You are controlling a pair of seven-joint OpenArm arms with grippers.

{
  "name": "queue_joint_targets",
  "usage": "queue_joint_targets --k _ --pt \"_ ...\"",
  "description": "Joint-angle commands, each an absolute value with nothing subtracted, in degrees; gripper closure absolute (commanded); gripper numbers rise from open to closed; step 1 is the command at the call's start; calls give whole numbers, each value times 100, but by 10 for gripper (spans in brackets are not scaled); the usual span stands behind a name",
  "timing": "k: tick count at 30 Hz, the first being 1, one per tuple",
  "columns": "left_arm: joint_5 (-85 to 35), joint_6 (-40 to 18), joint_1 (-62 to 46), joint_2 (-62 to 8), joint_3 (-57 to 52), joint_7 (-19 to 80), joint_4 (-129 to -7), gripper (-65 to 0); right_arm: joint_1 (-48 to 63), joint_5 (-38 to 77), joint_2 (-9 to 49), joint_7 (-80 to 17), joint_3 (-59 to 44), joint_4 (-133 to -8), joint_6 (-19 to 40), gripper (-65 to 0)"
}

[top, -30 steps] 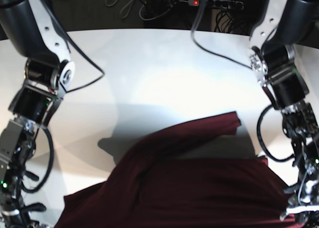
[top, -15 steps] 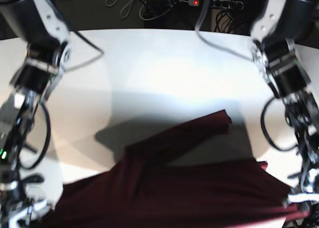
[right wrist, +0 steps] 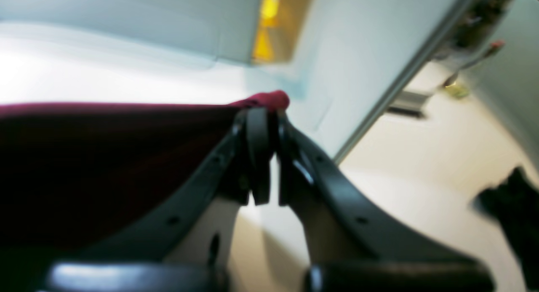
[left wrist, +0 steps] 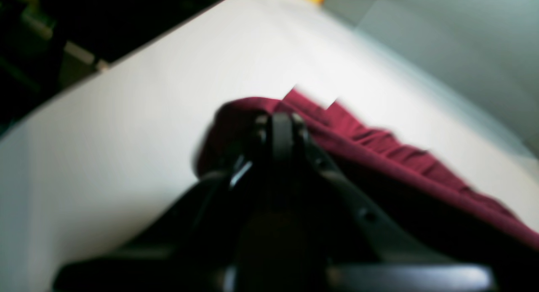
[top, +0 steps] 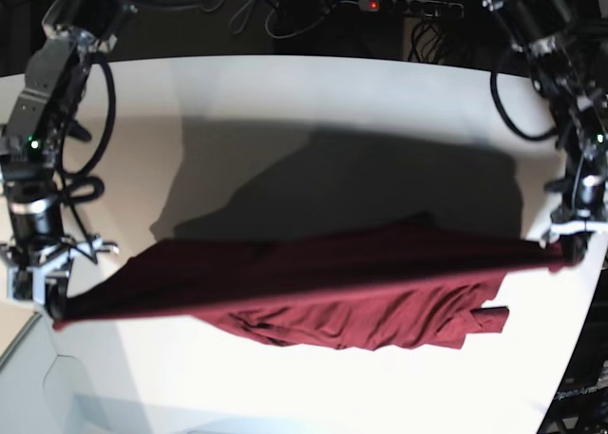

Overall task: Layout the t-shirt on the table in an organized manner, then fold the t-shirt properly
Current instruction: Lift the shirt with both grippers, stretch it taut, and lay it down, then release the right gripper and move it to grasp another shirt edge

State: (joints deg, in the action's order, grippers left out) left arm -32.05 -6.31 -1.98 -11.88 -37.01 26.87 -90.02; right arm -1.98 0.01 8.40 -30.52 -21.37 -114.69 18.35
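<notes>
My left gripper (top: 571,254) pinched shut on one end of the soft, plain dark maroon t-shirt (top: 332,287) at 3 o'clock, my right gripper (top: 43,296) clamped on the other end at 9, cloth stretched between, sagging in wrinkled folds over the smooth white curved-edge table (top: 304,102), bare tabletop toward 12.
</notes>
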Motion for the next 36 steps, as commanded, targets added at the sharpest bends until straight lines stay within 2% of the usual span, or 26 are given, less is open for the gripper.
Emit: queue_joint_targets --k 1,8,15,28,31,36 --pt "-3407 -673 -277 -1279 -3802 2510 -9077 -3 -171 -4 919 -2695 -2211 -11582 1745 0" --pt "-3802 -673 -919 -1279 -4251 2510 -8822 -4 215 -4 822 -2246 -2167 -11556 1745 0" --pt "-4145 -673 -963 -1323 -4462 2536 -8989 -5 -646 -4 699 -2299 -1947 -11284 1745 0" --pt "-4084 -681 1200 -1314 -4251 2571 -8497 -4 -3090 -40 734 -2299 -1675 -8637 1710 0" --pt "-4084 -681 1490 -1332 -4022 2527 -8127 -4 -3240 -40 945 -2299 -1692 -8356 1710 0" --pt "-3846 -681 2018 -1411 -3662 2492 -7160 -4 -3231 -40 971 -2246 -1675 -7802 1710 0"
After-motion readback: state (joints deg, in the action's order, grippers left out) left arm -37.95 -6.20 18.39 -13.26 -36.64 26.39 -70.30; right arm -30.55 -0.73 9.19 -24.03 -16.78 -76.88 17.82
